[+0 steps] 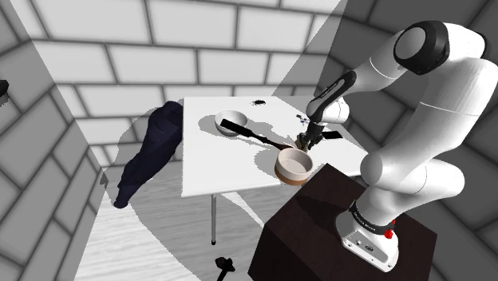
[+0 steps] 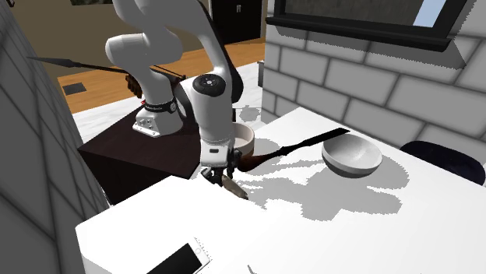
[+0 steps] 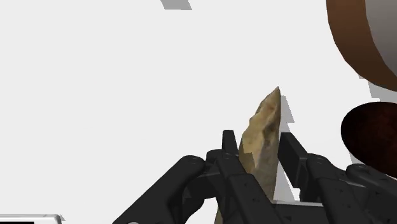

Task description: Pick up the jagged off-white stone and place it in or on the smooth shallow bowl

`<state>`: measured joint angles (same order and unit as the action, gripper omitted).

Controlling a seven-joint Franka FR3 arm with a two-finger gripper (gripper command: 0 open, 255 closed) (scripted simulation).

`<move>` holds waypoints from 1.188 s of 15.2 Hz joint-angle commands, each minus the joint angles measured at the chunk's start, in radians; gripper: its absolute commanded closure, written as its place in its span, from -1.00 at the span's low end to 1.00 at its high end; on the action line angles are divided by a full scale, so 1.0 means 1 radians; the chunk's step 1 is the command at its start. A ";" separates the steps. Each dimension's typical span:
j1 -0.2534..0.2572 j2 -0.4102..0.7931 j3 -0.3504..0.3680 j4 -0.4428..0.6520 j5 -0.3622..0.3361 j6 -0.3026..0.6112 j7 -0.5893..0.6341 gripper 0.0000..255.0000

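Fingers clamped on the stone's flat sides, tip poking out, so it shouldn't twist crossing the bench to the white bowl.

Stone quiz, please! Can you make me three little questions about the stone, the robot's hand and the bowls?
1. True or false: the gripper clasps the tan stone between its fingers.
2. Fill in the number: ____ bowls stand on the white table.
3. Pick one: of the white shallow bowl and the brown-sided bowl, which is nearer the gripper?
A. the white one
B. the brown-sided one

Key: 1 true; 2 two; 3 B
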<state>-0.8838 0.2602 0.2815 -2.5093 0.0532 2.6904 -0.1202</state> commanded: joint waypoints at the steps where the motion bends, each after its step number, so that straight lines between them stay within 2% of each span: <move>1: -0.006 -0.032 0.008 -0.006 0.013 -0.028 -0.007 1.00; 18: -0.023 -0.270 0.032 0.007 0.096 -0.273 -0.051 1.00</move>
<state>-0.9054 0.0042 0.3142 -2.5052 0.1460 2.4341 -0.1675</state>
